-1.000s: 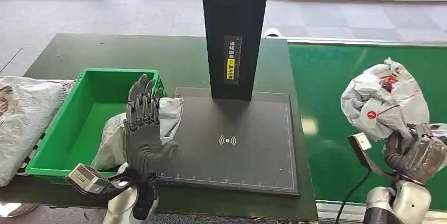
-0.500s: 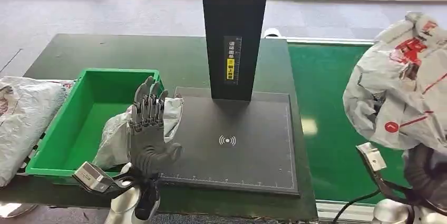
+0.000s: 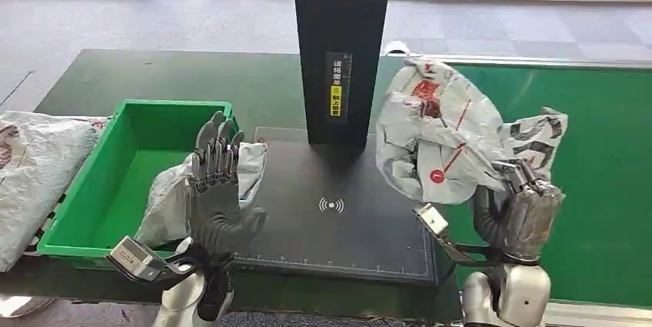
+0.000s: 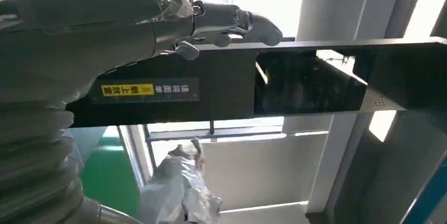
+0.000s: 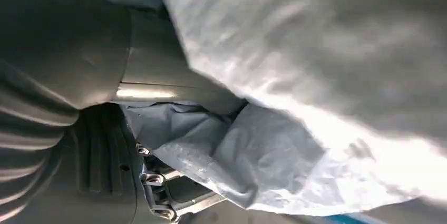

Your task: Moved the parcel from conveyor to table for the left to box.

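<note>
We see the right hand (image 3: 517, 215) clamped around a crinkled white plastic parcel (image 3: 438, 133) with red markings, held above the edge of the flat black scanner pad (image 3: 338, 235) beside the green conveyor (image 3: 607, 165). The left hand (image 3: 217, 192) stands upright, fingers spread, gripping nothing, near the green bin (image 3: 134, 123).

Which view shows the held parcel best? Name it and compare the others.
The head view: the whole parcel shows there, gripped by the right hand above the scan pad's edge. The right wrist view gives only close, blurred folds of it. The left wrist view catches a small crumpled part.
</note>
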`<state>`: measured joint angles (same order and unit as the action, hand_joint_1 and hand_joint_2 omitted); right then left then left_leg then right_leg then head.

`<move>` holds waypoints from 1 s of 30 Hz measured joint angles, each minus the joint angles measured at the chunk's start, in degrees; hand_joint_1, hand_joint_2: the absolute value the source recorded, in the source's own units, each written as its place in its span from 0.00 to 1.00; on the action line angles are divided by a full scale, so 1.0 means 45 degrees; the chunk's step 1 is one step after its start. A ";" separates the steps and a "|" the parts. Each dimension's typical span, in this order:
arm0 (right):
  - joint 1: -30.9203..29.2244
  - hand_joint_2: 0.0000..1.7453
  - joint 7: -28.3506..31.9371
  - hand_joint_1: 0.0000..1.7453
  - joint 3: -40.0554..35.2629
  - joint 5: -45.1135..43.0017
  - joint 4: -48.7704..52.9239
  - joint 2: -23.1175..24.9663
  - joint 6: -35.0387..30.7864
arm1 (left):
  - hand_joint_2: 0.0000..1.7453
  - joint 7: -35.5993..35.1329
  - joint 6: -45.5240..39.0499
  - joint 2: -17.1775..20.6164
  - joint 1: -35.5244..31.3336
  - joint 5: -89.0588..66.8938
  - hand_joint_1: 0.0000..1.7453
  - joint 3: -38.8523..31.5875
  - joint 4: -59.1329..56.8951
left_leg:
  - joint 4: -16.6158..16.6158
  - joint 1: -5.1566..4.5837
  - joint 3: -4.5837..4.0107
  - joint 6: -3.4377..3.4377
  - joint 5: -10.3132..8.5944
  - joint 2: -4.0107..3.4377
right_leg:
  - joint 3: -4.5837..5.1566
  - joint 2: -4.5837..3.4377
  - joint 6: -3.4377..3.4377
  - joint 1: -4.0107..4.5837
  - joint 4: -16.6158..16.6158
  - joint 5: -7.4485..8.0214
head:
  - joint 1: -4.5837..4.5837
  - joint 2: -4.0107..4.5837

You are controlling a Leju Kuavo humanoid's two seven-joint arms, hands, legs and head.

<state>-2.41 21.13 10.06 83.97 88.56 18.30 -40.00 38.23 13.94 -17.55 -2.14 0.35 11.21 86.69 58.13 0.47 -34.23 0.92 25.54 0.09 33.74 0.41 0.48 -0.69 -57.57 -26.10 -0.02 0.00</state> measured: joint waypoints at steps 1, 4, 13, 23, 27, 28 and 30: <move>0.0009 1.00 -0.0033 1.00 -0.0256 0.0020 -0.0306 -0.0015 0.0000 | 1.00 0.0000 -0.0024 0.0000 -0.0002 0.0035 0.00 0.0000 0.0005 | 0.0000 0.0000 0.0001 0.0000 0.0000 -0.0001 | 0.0002 -0.0002 -0.0001 0.0000 0.0000 0.0000 | 0.0005 0.0000; -0.0088 1.00 -0.0175 1.00 -0.0940 -0.0039 -0.1530 -0.0035 0.0000 | 1.00 0.0000 -0.0175 0.0015 0.0052 0.0078 0.00 0.0010 0.0141 | -0.0001 0.0001 -0.0006 0.0004 0.0003 -0.0003 | 0.0011 -0.0007 -0.0003 0.0000 -0.0001 -0.0002 | 0.0005 0.0000; -0.0647 1.00 -0.0908 1.00 -0.2014 -0.0481 -0.4638 -0.0369 0.0000 | 1.00 0.0000 0.0083 0.0029 0.0212 -0.0242 0.00 0.0015 0.0612 | -0.0001 0.0001 -0.0011 0.0003 0.0002 0.0016 | 0.0003 0.0015 -0.0010 0.0000 0.0000 -0.0008 | 0.0005 0.0000; -0.1165 1.00 -0.0616 1.00 -0.2630 -0.1166 -0.6906 -0.0540 -0.0005 | 1.00 0.0000 -0.0009 0.0039 0.0253 -0.0257 0.00 0.0015 0.0675 | -0.0001 0.0001 -0.0010 0.0004 0.0003 0.0013 | 0.0007 0.0013 -0.0011 0.0003 -0.0001 -0.0008 | 0.0000 0.0000; -0.1253 1.00 -0.0582 1.00 -0.2664 -0.1166 -0.7197 -0.0574 -0.0010 | 1.00 0.0000 -0.0009 0.0039 0.0254 -0.0262 0.00 0.0015 0.0680 | -0.0001 0.0001 -0.0011 0.0004 0.0003 0.0013 | 0.0008 0.0013 -0.0012 0.0003 -0.0001 -0.0009 | 0.0000 0.0000; -0.1264 1.00 -0.0582 1.00 -0.2664 -0.1171 -0.7241 -0.0579 -0.0010 | 1.00 0.0000 -0.0009 0.0039 0.0254 -0.0262 0.00 0.0015 0.0680 | -0.0001 0.0001 -0.0011 0.0004 0.0003 0.0013 | 0.0008 0.0013 -0.0012 0.0002 -0.0001 -0.0009 | 0.0000 0.0000; -0.1278 1.00 -0.0582 1.00 -0.2664 -0.1171 -0.7314 -0.0583 -0.0015 | 1.00 0.0000 -0.0009 0.0039 0.0254 -0.0262 0.00 0.0015 0.0680 | -0.0001 0.0001 -0.0011 0.0004 0.0003 0.0013 | 0.0008 0.0013 -0.0012 0.0002 -0.0001 -0.0009 | 0.0000 0.0000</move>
<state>-8.16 18.51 -1.92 78.71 55.65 15.67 -40.06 38.23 13.90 -17.38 -0.99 -0.83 11.28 89.74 58.13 0.48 -34.28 0.94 25.55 0.14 33.78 0.47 0.43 -0.68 -57.57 -26.14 -0.02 0.00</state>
